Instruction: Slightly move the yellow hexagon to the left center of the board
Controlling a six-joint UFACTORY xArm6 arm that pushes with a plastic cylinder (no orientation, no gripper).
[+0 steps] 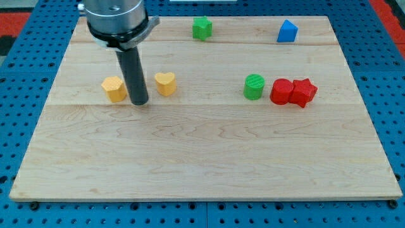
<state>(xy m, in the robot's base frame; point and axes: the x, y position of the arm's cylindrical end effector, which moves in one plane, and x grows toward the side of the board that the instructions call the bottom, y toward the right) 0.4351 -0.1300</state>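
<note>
The yellow hexagon (pixel 114 88) lies on the wooden board (pixel 202 152) at the view's left, about mid-height. My tip (pixel 140 101) stands on the board just right of it, close to or touching its right side. A yellow heart (pixel 165 83) lies just right of the rod, so the rod stands between the two yellow blocks.
A green star-like block (pixel 202 28) and a blue block (pixel 286 31) sit near the view's top. A green cylinder (pixel 254 87), a red cylinder (pixel 281 92) and a red star (pixel 304 92) lie together at the right, mid-height.
</note>
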